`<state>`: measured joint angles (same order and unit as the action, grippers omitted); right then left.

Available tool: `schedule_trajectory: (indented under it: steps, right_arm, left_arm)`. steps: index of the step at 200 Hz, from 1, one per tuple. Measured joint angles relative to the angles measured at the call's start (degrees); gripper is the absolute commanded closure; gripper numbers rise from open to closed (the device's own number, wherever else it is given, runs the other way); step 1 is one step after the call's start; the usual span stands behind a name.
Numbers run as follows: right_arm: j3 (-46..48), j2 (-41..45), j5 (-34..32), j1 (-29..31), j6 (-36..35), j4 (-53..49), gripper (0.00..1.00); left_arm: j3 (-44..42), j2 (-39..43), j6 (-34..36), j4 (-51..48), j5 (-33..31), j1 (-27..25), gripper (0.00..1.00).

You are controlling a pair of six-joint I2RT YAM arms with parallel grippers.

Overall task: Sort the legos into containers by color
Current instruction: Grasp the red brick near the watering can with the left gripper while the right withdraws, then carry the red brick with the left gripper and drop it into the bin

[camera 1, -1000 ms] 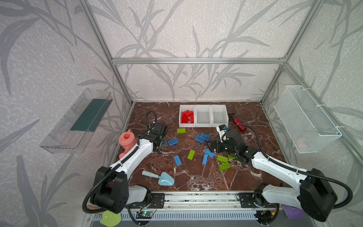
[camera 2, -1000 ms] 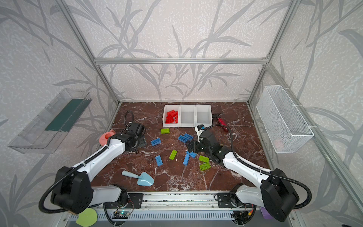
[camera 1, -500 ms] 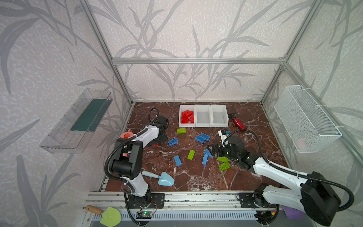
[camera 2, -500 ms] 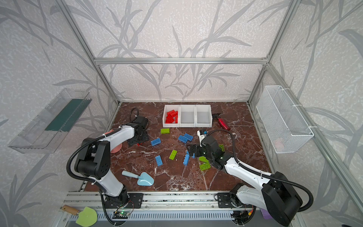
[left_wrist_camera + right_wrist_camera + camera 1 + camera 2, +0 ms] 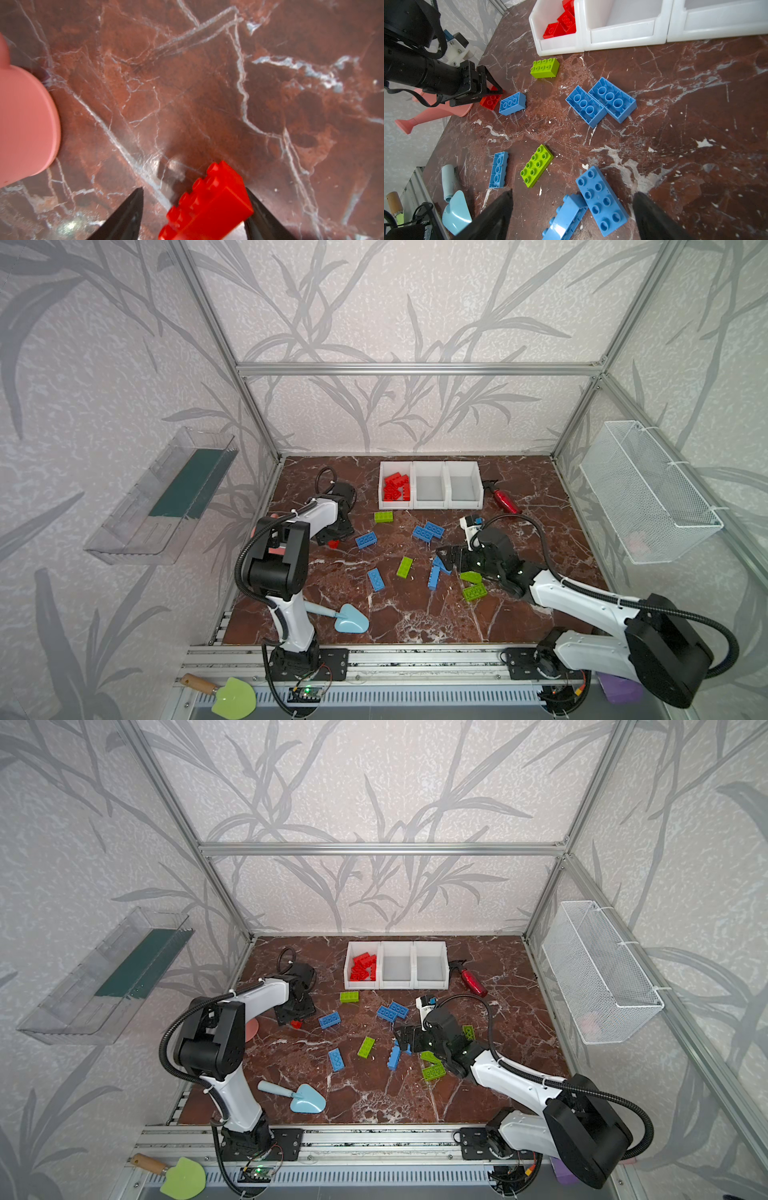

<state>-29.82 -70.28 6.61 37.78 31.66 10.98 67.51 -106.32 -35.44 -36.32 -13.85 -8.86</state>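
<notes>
Overhead, we look down on a dark red marble table [image 5: 415,626], worked from the near edge by a left arm [image 5: 286,568] and a right arm [image 5: 582,605]. At far left hangs a clear tray [image 5: 166,497]. Next comes the left arm, partly hiding a pink watering can [image 5: 436,112]. The left pincer [image 5: 193,189] sits low at the table with a red brick [image 5: 209,201] between its fingers [image 5: 124,218] — one finger touches the brick, the opposite one stands apart from it, so the pincer is open around it. Just beside that brick lies a blue brick [image 5: 366,540], and near the front edge a pale blue scoop [image 5: 351,620]. Toward the middle, at the back, three joined white bins [image 5: 430,506] stand in a row; a heap of red bricks [image 5: 397,489] lies in the leftmost one. In front of the bins, loose on the table, we find a lime brick [image 5: 383,516], two blue bricks [image 5: 424,534] touching side by side with undersides up, a second lime brick [image 5: 404,566] and a lone blue brick [image 5: 375,579]. Further right, the right pincer [image 5: 572,192] sits over two overlapping blue bricks [image 5: 600,201], its fingers spread wide — gripping nothing. Two lime bricks [image 5: 474,592] lie beside that arm's wrist. A red bottle [image 5: 505,502] lies right of the bins, and a wire basket [image 5: 648,497] hangs at far right.
</notes>
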Motion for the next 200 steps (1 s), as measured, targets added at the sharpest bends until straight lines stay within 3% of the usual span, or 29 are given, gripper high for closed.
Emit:
schedule_trajectory:
  steps: [130,200]
  right_arm:
    - [0.00,-0.55,-0.02,0.00,0.00,0.61,0.09]
    - [0.00,-0.57,-0.02,0.00,0.02,0.61,0.09]
  left_arm:
    - [0.26,-0.74,-0.11,1.38,2.03,0.20,0.79]
    - [1.07,3.41,-0.07,0.17,2.69,-1.60,0.82]
